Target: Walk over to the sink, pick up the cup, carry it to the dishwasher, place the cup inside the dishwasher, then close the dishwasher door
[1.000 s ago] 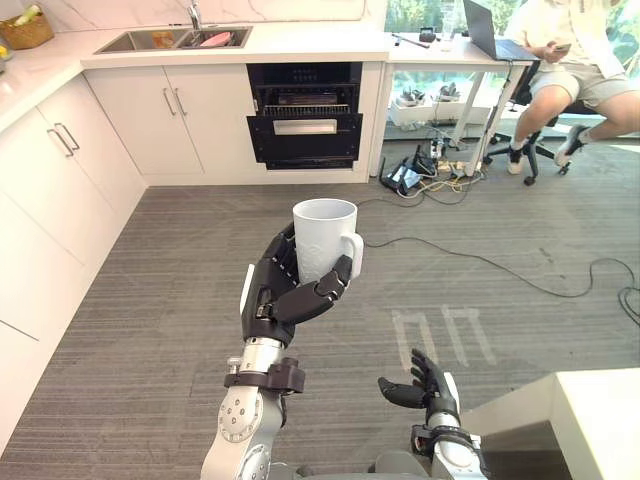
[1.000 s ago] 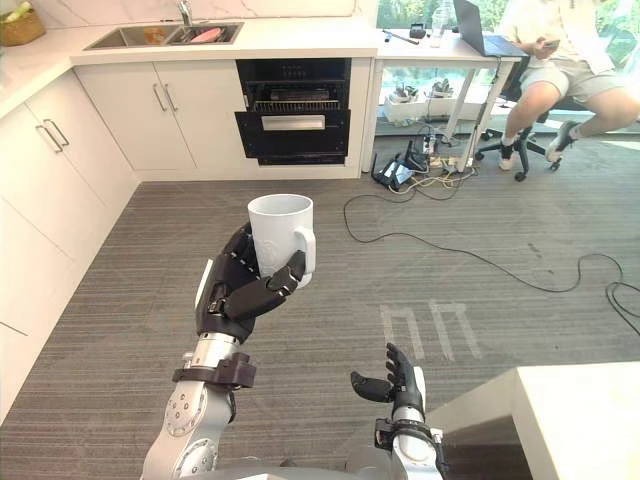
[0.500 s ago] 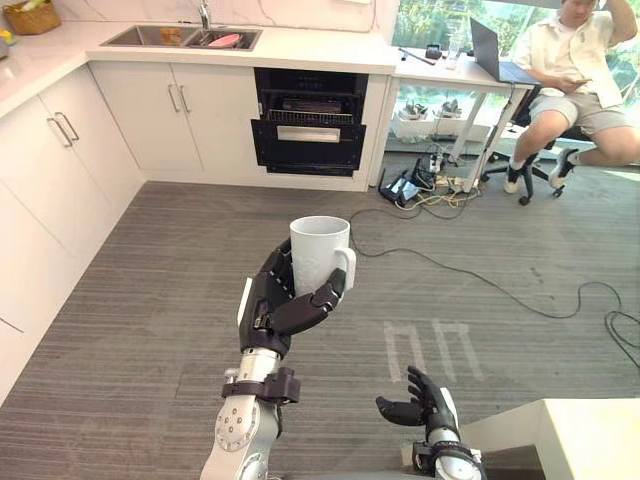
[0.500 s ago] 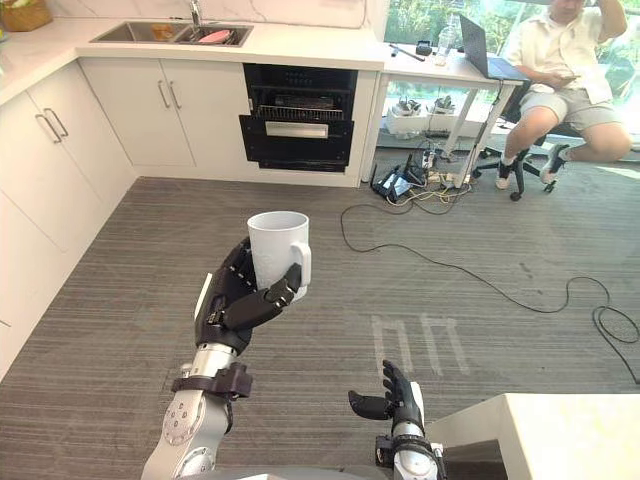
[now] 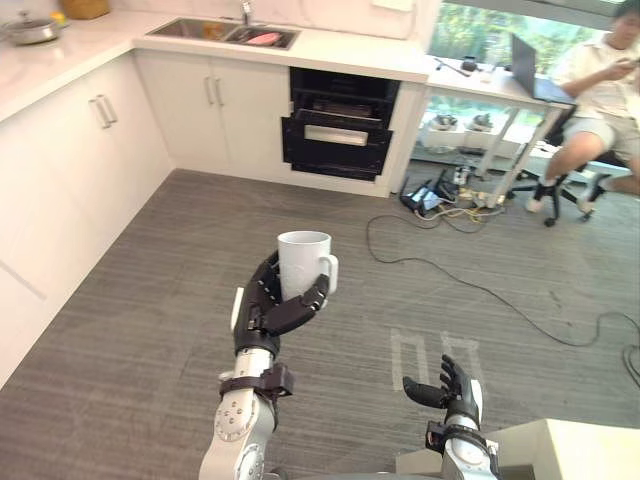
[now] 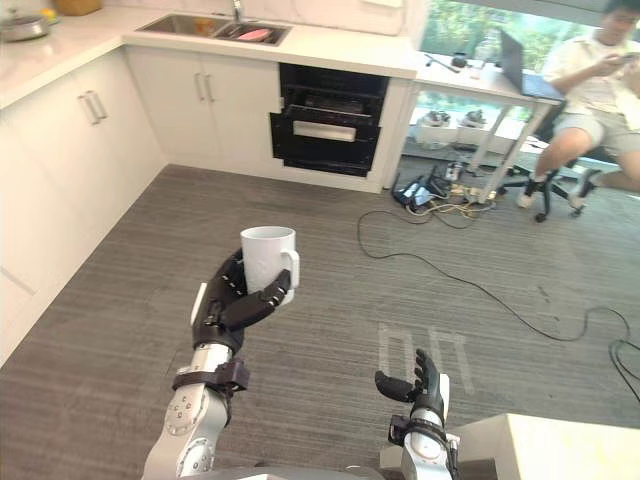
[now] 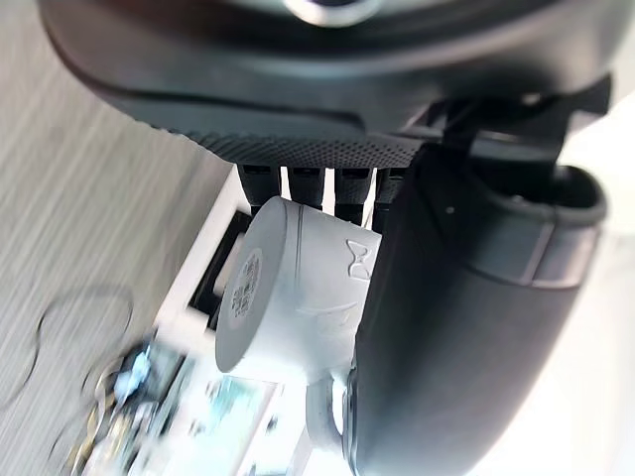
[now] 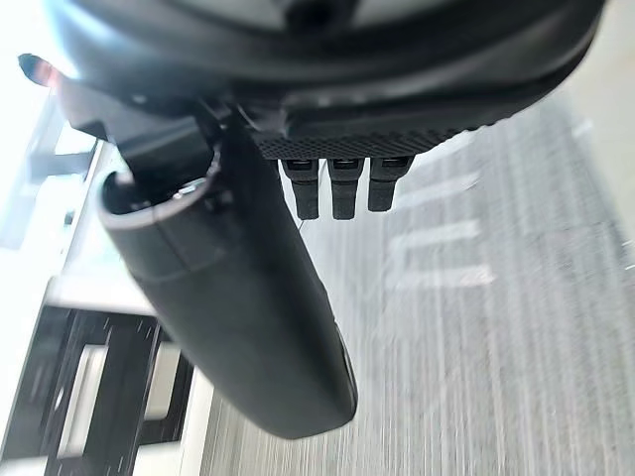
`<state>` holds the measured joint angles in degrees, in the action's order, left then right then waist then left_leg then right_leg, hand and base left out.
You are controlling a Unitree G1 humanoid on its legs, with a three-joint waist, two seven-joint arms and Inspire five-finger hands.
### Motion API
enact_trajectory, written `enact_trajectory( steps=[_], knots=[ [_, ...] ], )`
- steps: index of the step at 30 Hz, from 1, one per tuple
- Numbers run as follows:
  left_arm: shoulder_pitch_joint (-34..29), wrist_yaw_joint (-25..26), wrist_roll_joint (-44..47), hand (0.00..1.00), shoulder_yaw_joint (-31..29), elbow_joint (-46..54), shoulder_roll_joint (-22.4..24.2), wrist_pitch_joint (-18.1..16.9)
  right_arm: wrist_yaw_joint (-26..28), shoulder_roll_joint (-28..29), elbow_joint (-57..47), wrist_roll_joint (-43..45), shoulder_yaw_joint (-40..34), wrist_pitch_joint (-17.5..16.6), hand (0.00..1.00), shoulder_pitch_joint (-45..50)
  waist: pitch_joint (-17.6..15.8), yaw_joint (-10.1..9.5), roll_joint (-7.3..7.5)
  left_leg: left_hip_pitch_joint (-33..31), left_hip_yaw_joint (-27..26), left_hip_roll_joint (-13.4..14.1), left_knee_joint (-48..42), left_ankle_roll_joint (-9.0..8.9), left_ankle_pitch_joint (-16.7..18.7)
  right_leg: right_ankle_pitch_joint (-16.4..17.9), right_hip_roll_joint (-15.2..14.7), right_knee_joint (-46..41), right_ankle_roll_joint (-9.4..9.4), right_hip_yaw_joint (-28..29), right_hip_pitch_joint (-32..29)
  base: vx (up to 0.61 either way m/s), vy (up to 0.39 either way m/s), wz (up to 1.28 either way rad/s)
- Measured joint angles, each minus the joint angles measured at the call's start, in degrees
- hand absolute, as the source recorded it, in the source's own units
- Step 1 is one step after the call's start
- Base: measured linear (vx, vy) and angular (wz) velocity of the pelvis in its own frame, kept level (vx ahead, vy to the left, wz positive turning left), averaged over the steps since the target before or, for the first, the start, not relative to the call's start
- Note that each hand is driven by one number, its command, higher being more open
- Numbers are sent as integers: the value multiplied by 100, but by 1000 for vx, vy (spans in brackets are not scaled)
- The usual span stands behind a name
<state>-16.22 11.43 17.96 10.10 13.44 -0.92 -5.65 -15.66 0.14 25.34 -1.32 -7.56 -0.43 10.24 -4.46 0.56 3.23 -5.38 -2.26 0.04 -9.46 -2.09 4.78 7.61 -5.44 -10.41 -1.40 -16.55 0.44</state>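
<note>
We log a home kitchen: well beyond the left hand (image 5: 266, 306) run white cabinets (image 5: 228, 112), a pale counter (image 5: 345, 50) with a sink (image 5: 222, 31), and a built-in black dishwasher (image 5: 338, 138). Farther right of the hand stands a desk (image 5: 478, 84) with a laptop (image 5: 532, 72) and a seated person (image 5: 603, 108); grey plank floor (image 5: 140, 300) lies below it.

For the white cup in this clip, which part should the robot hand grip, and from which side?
The cup is upright with its handle toward the robot's right, so the plain round wall is the part to wrap, coming from the side away from the handle. The left robot hand holds it that way, fingers behind and thumb across the front.
</note>
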Motion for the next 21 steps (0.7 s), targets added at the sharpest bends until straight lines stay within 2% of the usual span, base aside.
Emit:
enact_trajectory(
  steps=[1,2,3,4,5,6,9,11,12,13,14,15,16,17,19,20,21],
  knots=[
    [1,8,0,30,-57,8,-27,0,-9,10,-6,2,-94,0,90,-87,-104,-44,-5,-36,-629,223,-112,-48,230,0,-70,26,-2,-177,86,-80,7,80],
    [0,11,0,30,-57,7,-27,0,-35,-15,-20,2,-121,-6,90,-92,-125,-40,-13,-96,-953,350,-232,-84,280,14,-109,37,-22,-291,113,-55,33,91],
    [14,8,0,30,-52,11,-24,-6,-69,-136,-18,2,-122,-18,90,-113,-188,-36,-106,-209,-1490,619,-512,-57,319,83,-145,-16,-74,-506,180,-29,84,83],
    [11,7,0,30,-52,11,-6,-6,-69,-214,-16,0,-122,-18,90,-121,-211,-37,-169,-247,-1753,764,-657,5,270,197,-195,-132,-142,-605,180,5,139,77],
    [-2,9,1,30,-60,8,-17,-6,-68,-256,-15,-1,-123,-17,90,-127,-212,-66,-193,-255,-1806,750,-719,91,218,339,-316,-343,-216,-642,143,33,143,38],
    [-5,9,0,30,-66,9,-36,-7,-68,-254,-21,-3,-121,-18,90,-127,-209,-77,-189,-253,-1800,721,-729,100,231,376,-358,-389,-225,-640,129,76,148,20],
    [4,-31,-2,30,-57,49,-86,-11,-42,-240,-21,-15,-114,-18,90,-244,-206,-51,-192,-376,-1792,496,-1045,232,563,690,-726,-846,-400,-616,-41,120,169,10],
    [-3,-52,-73,30,6,59,-84,-9,-25,-259,-7,-63,-109,-14,90,-297,-213,13,-180,-366,-1787,286,-1329,392,887,881,-1077,-1530,-556,-521,-165,185,161,14],
    [-4,-57,-139,30,25,60,-81,-5,-5,-277,-4,-73,-105,-7,90,-308,-213,45,-199,-337,-1773,230,-1349,428,945,883,-1183,-1896,-534,-452,-286,230,164,25],
    [-4,-91,-228,30,57,128,-86,6,38,-283,-3,-102,-101,14,90,-307,-224,90,-183,-210,-1711,86,-1341,506,1026,790,-1384,-2731,-371,-160,-613,320,183,41],
    [-3,-142,-230,30,59,224,-109,18,77,-275,42,-110,-100,21,90,-301,-262,171,-179,-43,-1579,-1,-1299,583,1083,634,-1419,-3544,-28,344,-979,336,166,54],
    [0,-151,-232,30,58,253,-127,16,84,-268,86,-110,-95,25,90,-293,-267,236,-187,53,-1484,-16,-1260,610,1103,680,-1336,-3800,-24,578,-1074,344,105,67],
    [21,-166,-232,30,48,293,-126,13,98,-261,109,-111,-87,27,90,-283,-280,293,-208,227,-1344,-26,-1124,632,1122,840,-1088,-3965,-19,880,-1271,225,33,54],
    [27,-161,-232,30,31,313,-127,8,105,-256,107,-112,-78,25,90,-286,-284,298,-215,305,-1285,-27,-1041,630,1122,902,-959,-3941,-21,960,-1382,282,26,53],
    [30,-147,-229,30,23,396,-136,-6,156,-233,69,-113,-41,22,90,-291,-303,284,-215,602,-1077,-20,-749,601,1122,987,-514,-3564,-3,1105,-1857,310,-19,45],
    [34,-147,-229,30,34,395,-137,-6,177,-234,45,-113,-33,21,90,-290,-314,297,-232,718,-995,-9,-647,546,1138,976,-353,-3285,-20,1123,-2016,406,-88,53],
    [42,-144,-229,30,53,392,-140,-7,179,-235,29,-113,-30,19,90,-285,-322,334,-246,836,-878,6,-551,394,1183,927,-177,-2756,-74,1185,-2155,346,-96,48]
  ],
)
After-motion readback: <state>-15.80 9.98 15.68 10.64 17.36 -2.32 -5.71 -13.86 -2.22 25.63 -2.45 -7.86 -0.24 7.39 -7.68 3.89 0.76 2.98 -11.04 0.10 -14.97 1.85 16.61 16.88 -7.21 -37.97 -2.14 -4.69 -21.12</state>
